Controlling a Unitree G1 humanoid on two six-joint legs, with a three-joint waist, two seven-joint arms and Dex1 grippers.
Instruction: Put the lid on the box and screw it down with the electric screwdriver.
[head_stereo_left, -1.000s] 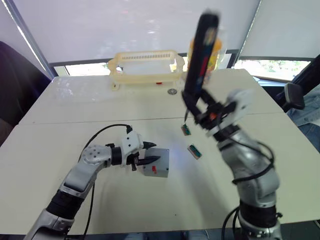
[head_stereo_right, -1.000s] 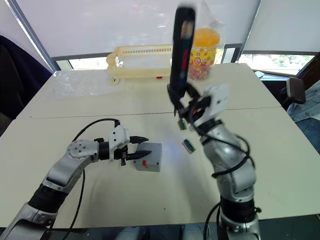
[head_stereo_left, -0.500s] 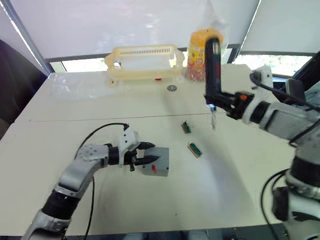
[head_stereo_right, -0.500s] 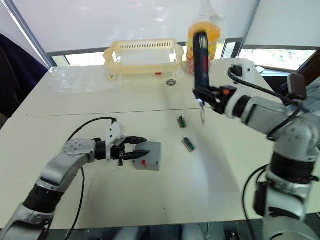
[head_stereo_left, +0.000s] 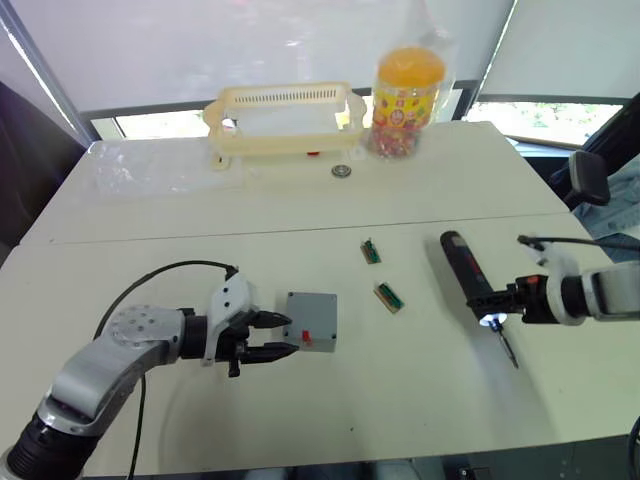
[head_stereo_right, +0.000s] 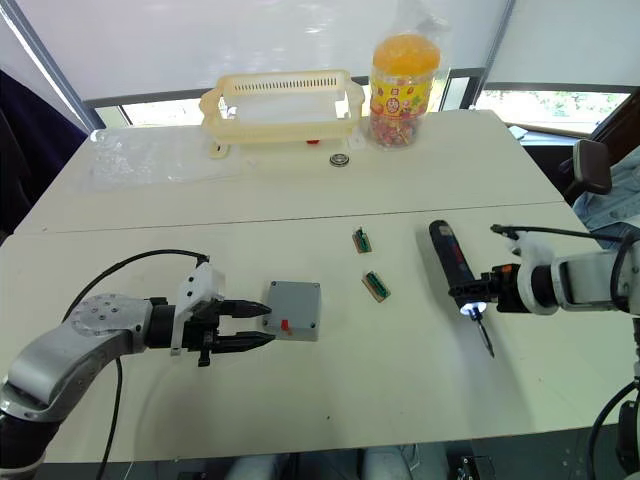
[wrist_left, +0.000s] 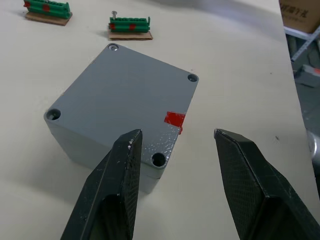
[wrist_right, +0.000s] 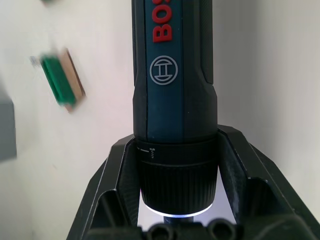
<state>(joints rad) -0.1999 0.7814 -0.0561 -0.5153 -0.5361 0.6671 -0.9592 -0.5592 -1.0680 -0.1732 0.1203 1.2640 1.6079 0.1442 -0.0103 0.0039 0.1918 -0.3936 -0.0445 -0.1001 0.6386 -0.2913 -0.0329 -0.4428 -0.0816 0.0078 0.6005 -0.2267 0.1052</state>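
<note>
Surface: pale cream table (head_stereo_right: 300, 400); a seam runs across it between near and far halves.
Room: white blinds behind the table, with a strip of window under them; a dark chair edge at the far left.
Far edge: a cream plastic basket (head_stereo_right: 280, 105) and an orange-lidded jar of sweets (head_stereo_right: 403, 90) stand along the back, with a small metal ring (head_stereo_right: 339, 160) on the table just in front of the basket.
Box: the grey box (head_stereo_right: 293, 309) sits in the near half with the lid (wrist_left: 125, 95) lying on top of it, a red mark (wrist_left: 175, 119) at one side and a hole at each corner.
My left gripper: my left gripper (head_stereo_right: 245, 325) is just beside the box, fingers apart and holding nothing, tips pointing at its side.
My right gripper: my right gripper (head_stereo_right: 478, 293) is clamped on the electric screwdriver (head_stereo_right: 452, 265), which lies low over the table to my right, bit toward the near edge, light glowing at its tip.
Between: two green connector strips (head_stereo_right: 369, 263) lie between box and screwdriver, apart from both.
Open room: bare tabletop along the near edge and from the seam to the basket.
</note>
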